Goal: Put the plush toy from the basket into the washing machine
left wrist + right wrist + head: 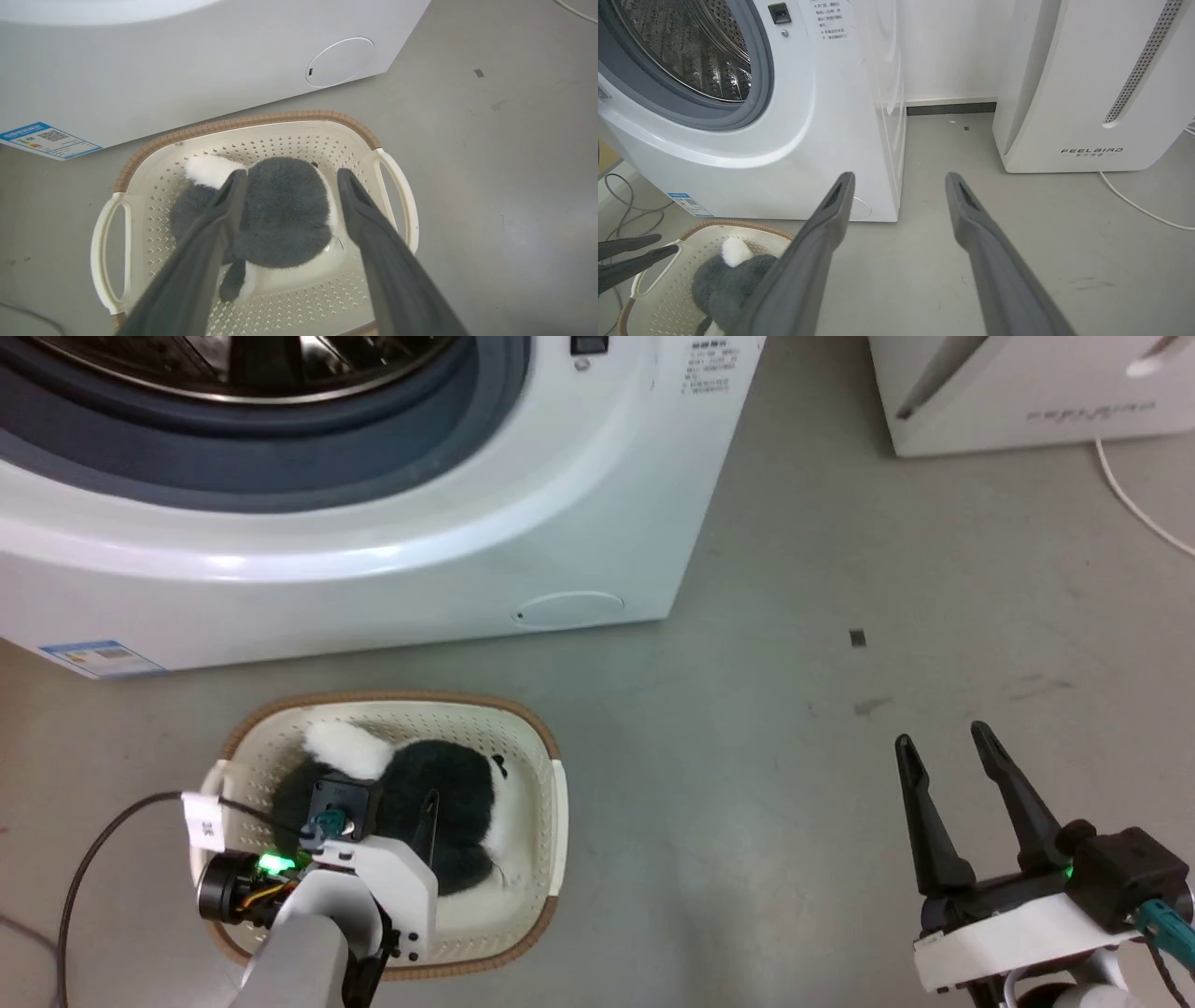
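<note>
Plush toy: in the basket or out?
In. The plush toy lies inside the basket; the open left claw is over it, not closed on it.

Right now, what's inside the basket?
The plush toy lies inside the basket, with the left gripper open above it. The toy covers the middle of the floor, so anything beneath it is hidden.
</note>
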You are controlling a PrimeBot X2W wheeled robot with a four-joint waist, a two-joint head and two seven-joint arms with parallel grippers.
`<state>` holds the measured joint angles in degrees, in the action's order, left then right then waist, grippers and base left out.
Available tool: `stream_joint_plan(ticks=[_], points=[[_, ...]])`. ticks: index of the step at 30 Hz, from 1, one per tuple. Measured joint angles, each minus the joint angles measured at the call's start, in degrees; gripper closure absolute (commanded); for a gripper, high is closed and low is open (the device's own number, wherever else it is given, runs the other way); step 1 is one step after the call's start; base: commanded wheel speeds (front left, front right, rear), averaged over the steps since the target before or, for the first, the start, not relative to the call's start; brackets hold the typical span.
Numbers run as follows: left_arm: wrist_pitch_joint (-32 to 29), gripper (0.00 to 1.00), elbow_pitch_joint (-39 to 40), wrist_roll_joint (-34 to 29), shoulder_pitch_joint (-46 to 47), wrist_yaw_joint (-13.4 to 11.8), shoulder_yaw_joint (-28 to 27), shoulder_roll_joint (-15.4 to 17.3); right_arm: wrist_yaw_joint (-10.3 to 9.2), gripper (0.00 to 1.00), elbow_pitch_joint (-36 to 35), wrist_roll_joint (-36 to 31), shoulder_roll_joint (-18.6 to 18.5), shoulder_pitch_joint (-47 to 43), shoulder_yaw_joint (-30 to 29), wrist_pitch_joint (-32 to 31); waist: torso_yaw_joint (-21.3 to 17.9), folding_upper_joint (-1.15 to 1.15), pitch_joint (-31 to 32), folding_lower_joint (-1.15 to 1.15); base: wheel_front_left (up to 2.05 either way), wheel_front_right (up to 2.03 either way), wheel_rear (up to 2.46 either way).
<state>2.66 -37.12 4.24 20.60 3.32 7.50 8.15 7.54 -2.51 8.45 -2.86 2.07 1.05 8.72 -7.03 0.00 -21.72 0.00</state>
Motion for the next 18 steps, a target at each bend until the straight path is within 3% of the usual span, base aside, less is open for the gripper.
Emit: stream_joint_plan(ticks=[18], points=[[-4.0,0.00,-14.2,1.3,13.3,2.0,5.1,5.3,0.00,0.00,-1.1,4.5,0.0,2.5,0.9,2.1,-5.1,0.00,-11.9,0.01,0.00,0.00,0.00]])
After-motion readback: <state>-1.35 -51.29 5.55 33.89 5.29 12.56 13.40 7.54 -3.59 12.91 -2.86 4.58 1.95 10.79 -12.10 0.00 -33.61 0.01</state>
